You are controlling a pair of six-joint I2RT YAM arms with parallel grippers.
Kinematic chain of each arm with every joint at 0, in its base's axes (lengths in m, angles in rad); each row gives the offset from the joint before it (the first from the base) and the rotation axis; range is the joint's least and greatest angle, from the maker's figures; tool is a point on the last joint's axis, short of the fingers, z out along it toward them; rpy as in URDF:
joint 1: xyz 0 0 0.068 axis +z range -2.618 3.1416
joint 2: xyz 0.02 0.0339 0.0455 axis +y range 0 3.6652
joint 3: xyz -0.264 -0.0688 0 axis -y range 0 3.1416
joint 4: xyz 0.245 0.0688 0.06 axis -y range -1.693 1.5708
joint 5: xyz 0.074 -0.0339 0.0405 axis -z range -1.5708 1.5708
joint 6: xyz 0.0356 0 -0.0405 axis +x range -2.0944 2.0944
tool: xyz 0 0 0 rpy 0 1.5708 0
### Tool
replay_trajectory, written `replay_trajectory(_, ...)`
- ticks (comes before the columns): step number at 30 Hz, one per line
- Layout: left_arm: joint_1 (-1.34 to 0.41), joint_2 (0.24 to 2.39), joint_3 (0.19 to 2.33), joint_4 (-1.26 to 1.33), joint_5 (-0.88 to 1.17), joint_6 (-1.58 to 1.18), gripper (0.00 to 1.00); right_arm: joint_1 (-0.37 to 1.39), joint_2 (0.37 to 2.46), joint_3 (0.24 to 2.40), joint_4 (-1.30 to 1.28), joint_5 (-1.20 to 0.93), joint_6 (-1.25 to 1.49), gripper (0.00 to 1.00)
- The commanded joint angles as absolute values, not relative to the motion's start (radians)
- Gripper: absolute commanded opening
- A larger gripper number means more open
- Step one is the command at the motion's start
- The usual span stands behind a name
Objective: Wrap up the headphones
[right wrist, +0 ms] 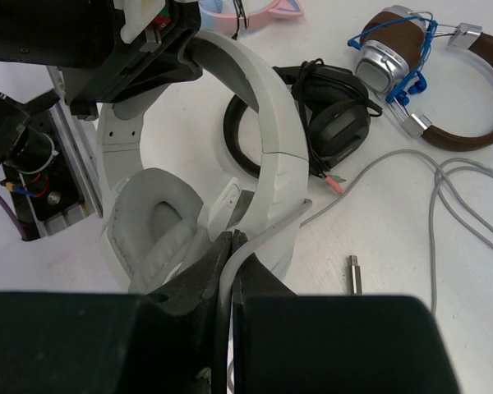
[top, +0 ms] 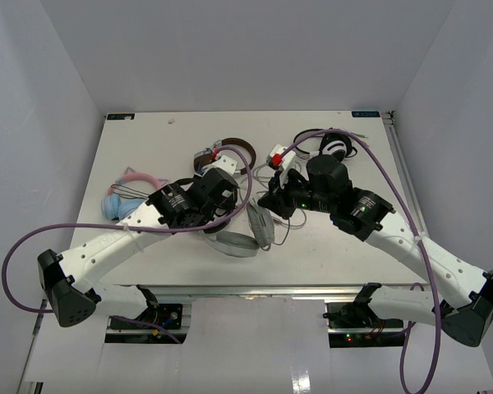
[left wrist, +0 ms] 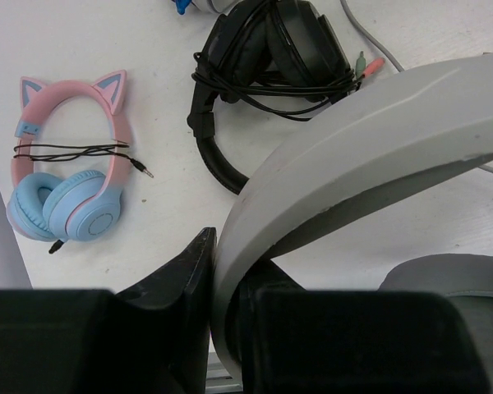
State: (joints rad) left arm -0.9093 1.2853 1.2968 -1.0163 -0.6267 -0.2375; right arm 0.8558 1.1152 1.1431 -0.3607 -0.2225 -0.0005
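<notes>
My left pincer [left wrist: 222,275] clamps the headphones [left wrist: 378,139] by the band. At three o'clock, my right pincer [right wrist: 228,246] pinches their cable [right wrist: 267,236] tight.

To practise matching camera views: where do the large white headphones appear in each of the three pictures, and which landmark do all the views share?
Top external: white headphones, centre, between the two arms.
Left wrist: their band arches from bottom centre to the right edge.
Right wrist: centre-left, band and ear cup showing.
Shared landmark: pink cat-ear headphones.
</notes>
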Motion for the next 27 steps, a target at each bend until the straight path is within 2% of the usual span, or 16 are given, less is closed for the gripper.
replay_trajectory(1, -0.905, 1.244, 1.277, -1.002, -0.696, -0.25, 0.0, 0.854, 1.092, 1.188, -0.288, -0.318, 0.032, 0.08)
replay_trajectory(9, -0.905, 1.245, 1.279, -0.977, -0.69, -0.264, 0.0, 0.854, 1.091, 1.116, -0.154, -0.491, 0.093, 0.08)
replay_trajectory(13, -0.905, 1.236, 1.298, -0.952, -0.651, -0.286, 0.0, 0.856, 1.091, 1.065, -0.068, -0.578, 0.132, 0.14)
replay_trajectory(20, -0.905, 1.236, 1.363, -0.97, -0.632, -0.333, 0.0, 0.854, 1.072, 0.982, 0.032, -0.64, 0.162, 0.21)
replay_trajectory(27, -0.899, 1.237, 1.419, -0.985, -0.632, -0.399, 0.0, 0.855, 1.066, 0.921, 0.11, -0.645, 0.205, 0.22)
